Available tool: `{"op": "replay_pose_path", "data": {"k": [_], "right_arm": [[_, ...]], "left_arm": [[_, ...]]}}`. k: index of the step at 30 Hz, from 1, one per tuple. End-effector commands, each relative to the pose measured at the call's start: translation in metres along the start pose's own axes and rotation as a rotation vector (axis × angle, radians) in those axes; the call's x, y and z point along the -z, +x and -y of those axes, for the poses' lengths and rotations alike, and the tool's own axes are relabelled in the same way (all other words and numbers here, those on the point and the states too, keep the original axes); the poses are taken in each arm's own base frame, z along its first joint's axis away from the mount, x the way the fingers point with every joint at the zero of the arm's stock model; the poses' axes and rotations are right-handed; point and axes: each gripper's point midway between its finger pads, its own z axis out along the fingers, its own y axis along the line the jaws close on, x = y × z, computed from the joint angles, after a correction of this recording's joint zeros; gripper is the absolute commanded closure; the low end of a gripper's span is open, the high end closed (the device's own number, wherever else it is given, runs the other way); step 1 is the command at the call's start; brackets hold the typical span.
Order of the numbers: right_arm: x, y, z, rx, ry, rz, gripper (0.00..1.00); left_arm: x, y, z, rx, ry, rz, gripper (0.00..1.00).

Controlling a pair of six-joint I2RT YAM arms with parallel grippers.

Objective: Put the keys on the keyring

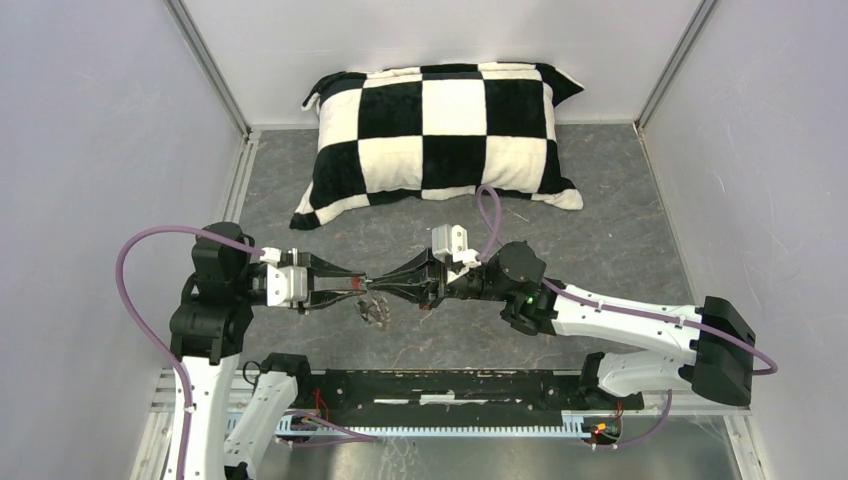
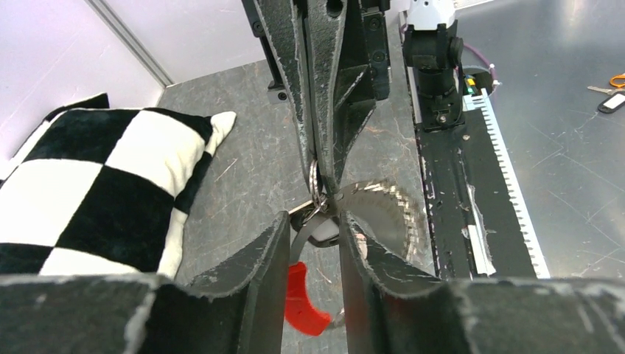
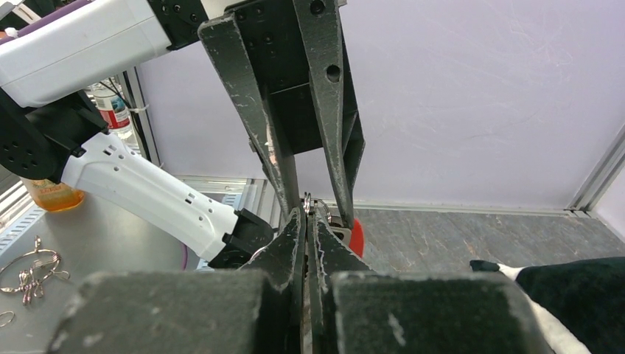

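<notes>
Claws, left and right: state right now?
Left claw: part open around the keyring; grip cannot be told.
Right claw: shut on a thin metal ring.

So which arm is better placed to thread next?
Left, probably: the left pincer straddles the keyring's red sleeve, jaws apart; the right pincer is shut on the keyring wire, anchoring it.

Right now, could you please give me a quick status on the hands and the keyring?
Right hand shut on keyring. Left hand straddles its red sleeve, grip unclear. Checkered pillow well behind, not in the way.
</notes>
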Motion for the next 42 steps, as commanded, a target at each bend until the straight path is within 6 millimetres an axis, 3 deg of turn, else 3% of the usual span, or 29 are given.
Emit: {"op": "replay_pose_path", "data": {"k": [1, 9, 20, 22, 27, 29, 32, 38, 42], "right_arm": [[-0.002, -0.018, 0.005, 0.035, 0.022, 0.055, 1.0], [-0.002, -0.017, 0.006, 0.04, 0.025, 0.043, 1.0], [-0.007, -0.017, 0.001, 0.024, -0.001, 0.041, 1.0], [-0.008, -0.015, 0.001, 0.018, -0.006, 0.03, 0.98], [-0.006, -0.007, 0.004, 0.04, -0.006, -0.091, 0.71], [0.0, 0.005, 0.007, 0.067, -0.015, -0.212, 0.62], [0.007, 0.007, 0.012, 0.108, -0.036, -0.346, 0.45], [0.017, 0.021, 0.016, 0.124, -0.098, -0.596, 0.48], [0.014, 0.024, 0.018, 0.113, -0.114, -0.662, 0.51]], "left_arm": [[0.001, -0.02, 0.01, 0.002, 0.027, 0.038, 0.59], [0.002, -0.024, 0.012, -0.026, 0.018, 0.036, 0.6], [-0.001, -0.004, 0.008, 0.022, 0.028, 0.029, 0.96], [-0.001, -0.005, 0.009, 0.027, 0.04, 0.038, 0.98], [0.0, 0.002, 0.004, 0.032, 0.005, 0.005, 0.98], [0.0, 0.006, 0.002, 0.031, -0.012, -0.011, 0.98], [0.001, 0.011, 0.0, 0.017, -0.022, -0.024, 0.98], [0.001, 0.018, -0.003, 0.0, -0.03, -0.038, 0.98], [0.001, 0.02, -0.005, -0.006, -0.042, -0.05, 0.98]]}}
